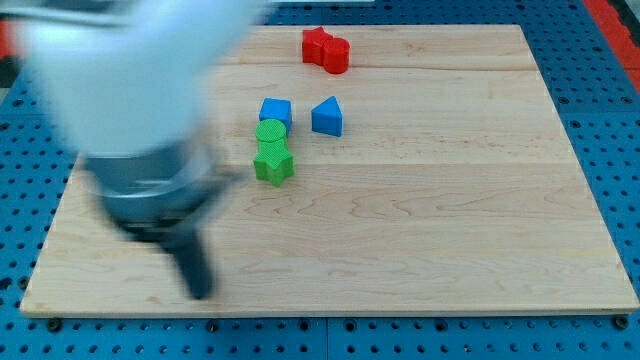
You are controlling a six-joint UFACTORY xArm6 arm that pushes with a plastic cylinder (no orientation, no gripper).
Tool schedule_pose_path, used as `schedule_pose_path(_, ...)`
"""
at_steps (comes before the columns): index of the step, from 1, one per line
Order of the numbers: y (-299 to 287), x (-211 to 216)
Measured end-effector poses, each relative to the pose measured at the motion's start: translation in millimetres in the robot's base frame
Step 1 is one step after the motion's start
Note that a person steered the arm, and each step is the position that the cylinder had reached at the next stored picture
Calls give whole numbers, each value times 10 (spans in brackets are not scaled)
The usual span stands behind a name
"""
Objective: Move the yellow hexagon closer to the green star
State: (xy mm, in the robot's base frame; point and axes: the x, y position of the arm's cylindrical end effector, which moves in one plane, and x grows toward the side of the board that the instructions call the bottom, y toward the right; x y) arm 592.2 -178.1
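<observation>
The green star (273, 165) lies left of the board's middle. A green round block (271, 133) touches it on the upper side. No yellow hexagon shows anywhere; the blurred arm may hide it. My tip (201, 291) is at the lower left of the board, well below and left of the green star. The arm (130, 100) above it is blurred and covers the upper left of the view.
A blue cube (276, 111) sits just above the green round block. A blue triangular block (327, 117) is to its right. A red block (326, 49) lies near the board's top edge. The wooden board (450, 220) rests on a blue perforated table.
</observation>
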Motion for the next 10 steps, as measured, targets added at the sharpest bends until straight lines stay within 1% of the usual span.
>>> schedule_pose_path(1,-965,-584)
schedule_pose_path(2,-1212,-1515)
schedule_pose_path(3,-869,-2316)
schedule_pose_path(4,-424,-2669)
schedule_pose_path(5,-146,-2656)
schedule_pose_path(6,50,-2399)
schedule_pose_path(7,265,-2008)
schedule_pose_path(8,63,-1635)
schedule_pose_path(9,178,-1454)
schedule_pose_path(10,-70,-1453)
